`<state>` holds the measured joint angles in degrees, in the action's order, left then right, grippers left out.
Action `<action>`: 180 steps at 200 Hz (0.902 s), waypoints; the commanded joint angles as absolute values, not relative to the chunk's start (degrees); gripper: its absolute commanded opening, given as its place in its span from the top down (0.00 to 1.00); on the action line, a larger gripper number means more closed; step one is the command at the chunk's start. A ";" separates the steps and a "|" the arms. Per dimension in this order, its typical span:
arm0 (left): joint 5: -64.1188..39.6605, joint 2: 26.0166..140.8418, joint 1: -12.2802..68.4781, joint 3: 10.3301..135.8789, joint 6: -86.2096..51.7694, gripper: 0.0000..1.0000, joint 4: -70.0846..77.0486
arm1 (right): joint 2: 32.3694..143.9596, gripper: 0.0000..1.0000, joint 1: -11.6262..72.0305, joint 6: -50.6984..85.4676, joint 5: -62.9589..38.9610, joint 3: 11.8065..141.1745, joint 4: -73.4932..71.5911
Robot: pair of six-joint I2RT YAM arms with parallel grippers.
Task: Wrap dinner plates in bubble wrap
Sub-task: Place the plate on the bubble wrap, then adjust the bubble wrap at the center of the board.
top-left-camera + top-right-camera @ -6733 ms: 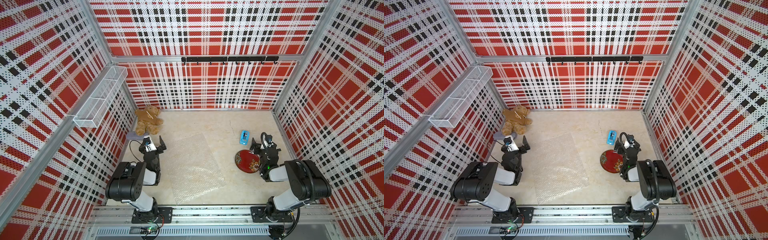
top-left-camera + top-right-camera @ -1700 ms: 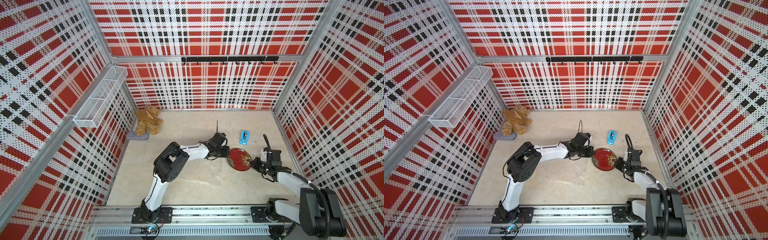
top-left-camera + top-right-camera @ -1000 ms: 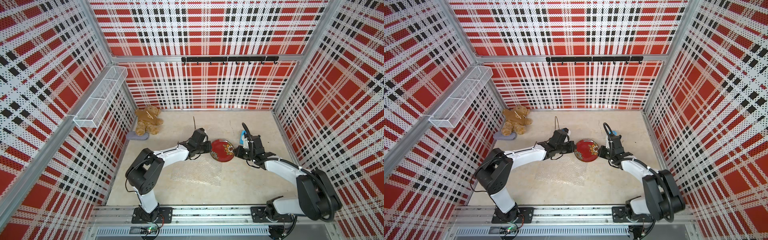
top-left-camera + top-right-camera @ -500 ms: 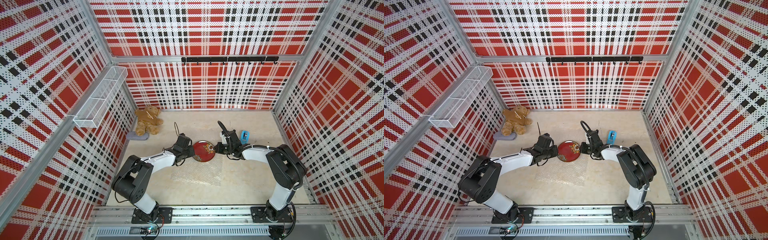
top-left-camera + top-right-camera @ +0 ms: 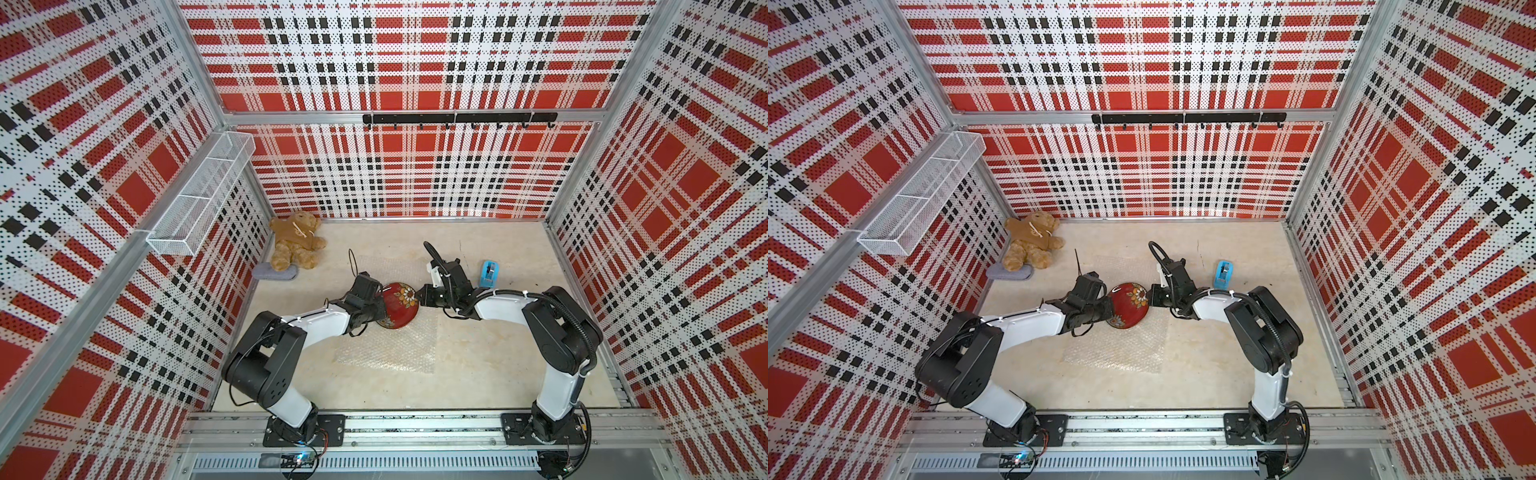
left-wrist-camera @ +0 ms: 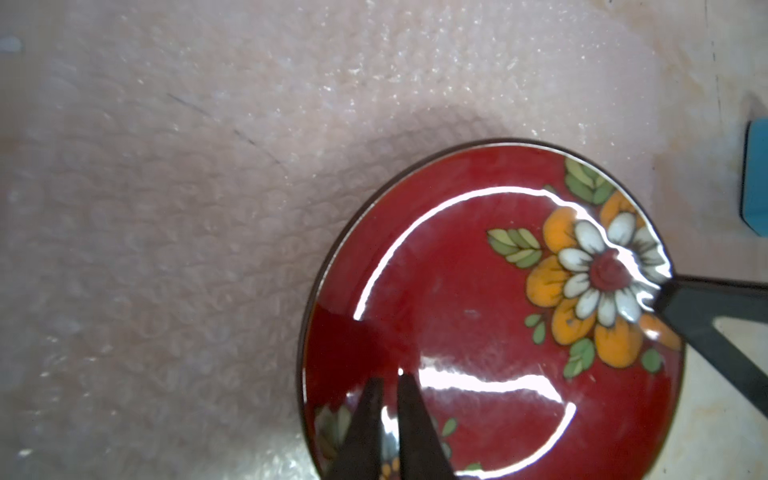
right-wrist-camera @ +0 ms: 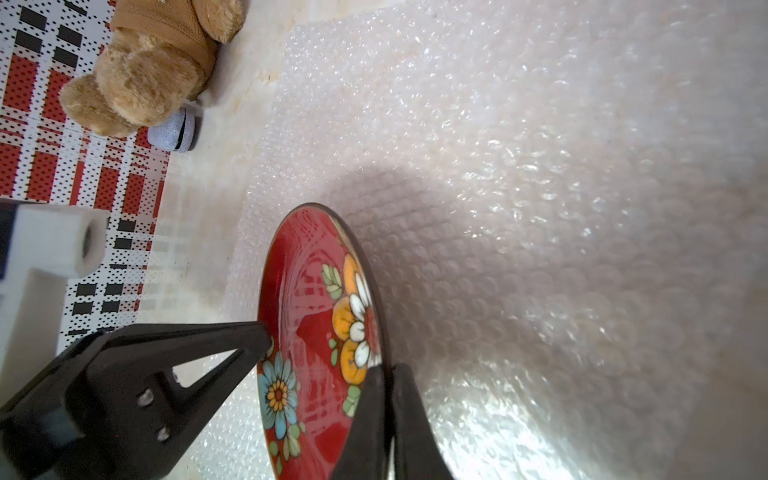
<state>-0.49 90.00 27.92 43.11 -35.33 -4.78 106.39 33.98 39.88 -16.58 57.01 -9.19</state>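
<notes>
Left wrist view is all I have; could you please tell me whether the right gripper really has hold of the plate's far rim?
Observer: Yes. In the right wrist view the right gripper is pinched shut on the rim of the plate, right by the orange flower.
Operator: Thank you. What is the blue thing cut off at the edge of my picture?
Observer: A blue tape dispenser. It stands on the table, off the bubble wrap, on the robot's right side.
Operator: And is there wrap on the robot's side of the plate?
Observer: Yes. In both top views a broad bare stretch of it lies there, nearer the robot than the plate.
</notes>
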 commanded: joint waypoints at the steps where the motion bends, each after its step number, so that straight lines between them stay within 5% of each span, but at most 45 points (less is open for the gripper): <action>1: 0.31 83.95 27.11 43.65 -35.25 0.75 -5.61 | 108.02 0.87 33.90 38.59 -16.11 57.79 -9.48; 22: 1.92 80.19 25.00 39.73 -37.21 0.64 -4.97 | 107.32 0.78 33.68 38.61 -14.62 57.05 -9.93; 68: 0.89 79.28 21.14 32.84 -40.62 0.58 -2.91 | 108.88 0.64 32.13 37.46 -15.12 57.99 -8.58; 99: 1.32 80.02 20.22 27.99 -43.96 0.62 -1.97 | 110.57 0.57 30.35 38.91 -14.57 59.08 -7.61; 138: 0.86 80.33 22.21 26.67 -48.28 0.69 -0.59 | 117.02 0.81 27.46 38.84 -12.04 66.95 1.03; 180: -1.27 83.92 29.59 29.80 -52.64 0.71 -0.19 | 120.07 0.84 22.86 35.04 -11.30 72.60 2.93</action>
<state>1.39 80.95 25.65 28.29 -48.82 0.78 117.64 25.58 38.04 -13.41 69.36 -1.28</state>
